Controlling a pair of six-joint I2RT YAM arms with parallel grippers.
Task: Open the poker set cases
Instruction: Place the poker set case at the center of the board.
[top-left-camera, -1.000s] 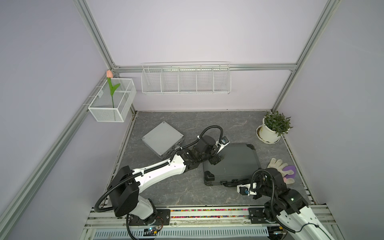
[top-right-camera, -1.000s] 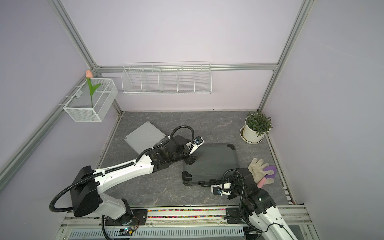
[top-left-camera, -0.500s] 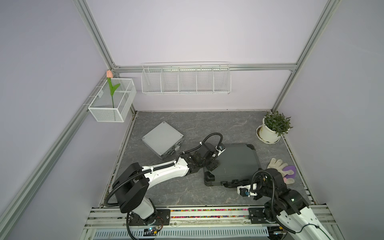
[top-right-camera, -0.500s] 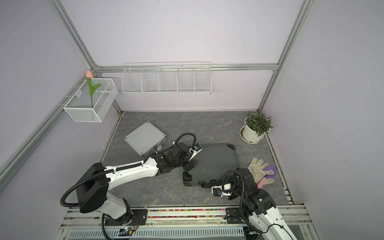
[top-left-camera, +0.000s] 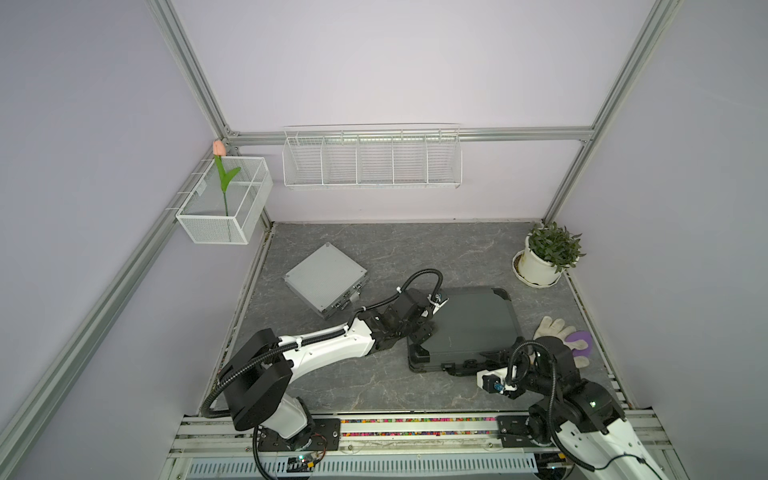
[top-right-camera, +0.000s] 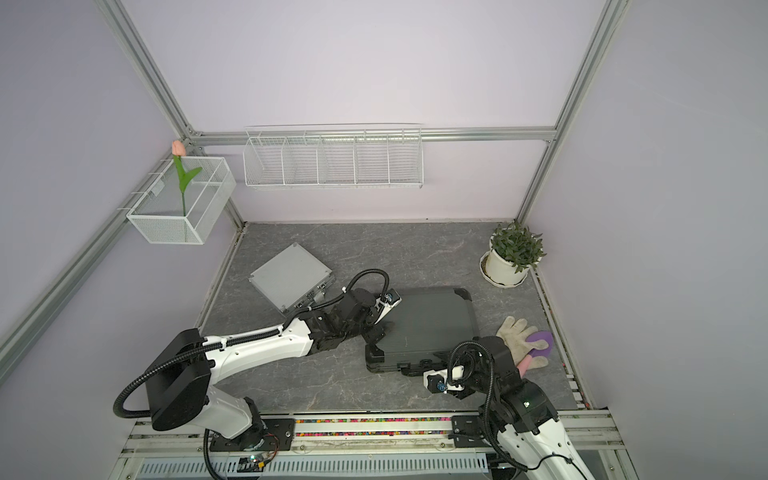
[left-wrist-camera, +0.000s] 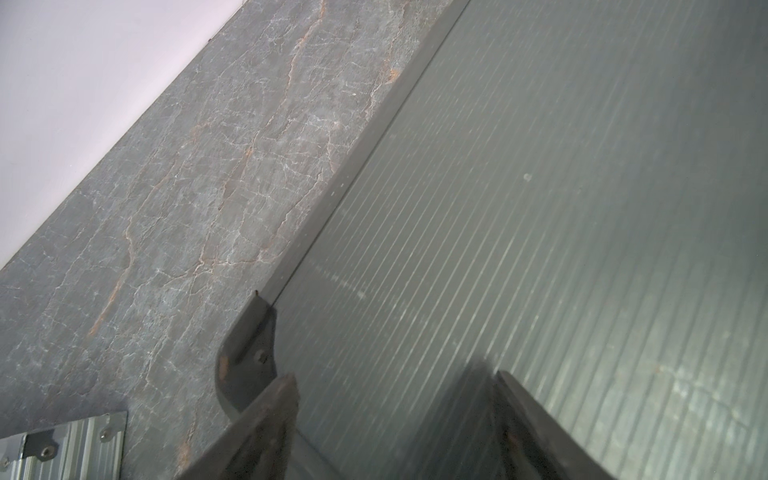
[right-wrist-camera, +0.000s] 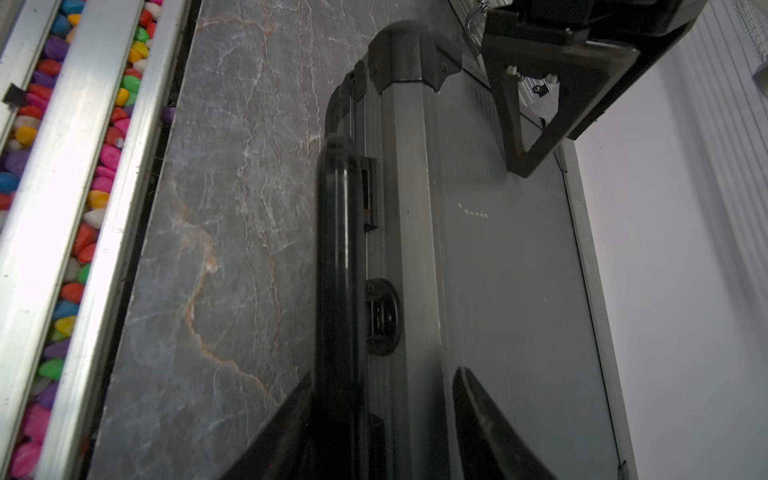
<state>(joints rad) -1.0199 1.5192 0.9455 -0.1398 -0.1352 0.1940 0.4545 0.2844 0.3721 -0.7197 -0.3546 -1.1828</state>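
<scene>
In both top views the left arm's wrist is covering the left edge of the dark grey case (top-left-camera: 473, 324) (top-right-camera: 432, 324). The right arm is hiding the case's near right corner, so neither gripper's tips are showing clearly from above. The left wrist view is cutting the silver ribbed case (top-left-camera: 326, 278) (top-right-camera: 291, 276) down to 1 riveted corner strip (left-wrist-camera: 62, 449). A purple object (top-left-camera: 579, 343) is lying partly under the work glove (top-left-camera: 552, 330) and is too hidden to name.

The left gripper (left-wrist-camera: 395, 376) is hovering with its 2 fingers (left-wrist-camera: 270, 415) spread over the dark lid beside a reinforced corner (left-wrist-camera: 245, 365), pinching nothing. Whether the tips are touching the lid I cannot tell. The right gripper (right-wrist-camera: 384, 372) is sitting at the same case's front edge with its 2 fingers (right-wrist-camera: 486, 419) spread. The carry handle (right-wrist-camera: 338, 249) is lying between them with a clear gap on 1 side.

The 2 cases are lying flat and shut on the worktop (top-left-camera: 374, 374), apart from each other: the silver 1 toward the back left, the dark 1 nearer the front right. There are also 1 potted plant (top-left-camera: 548, 253) and 1 tulip (top-left-camera: 219, 148).
</scene>
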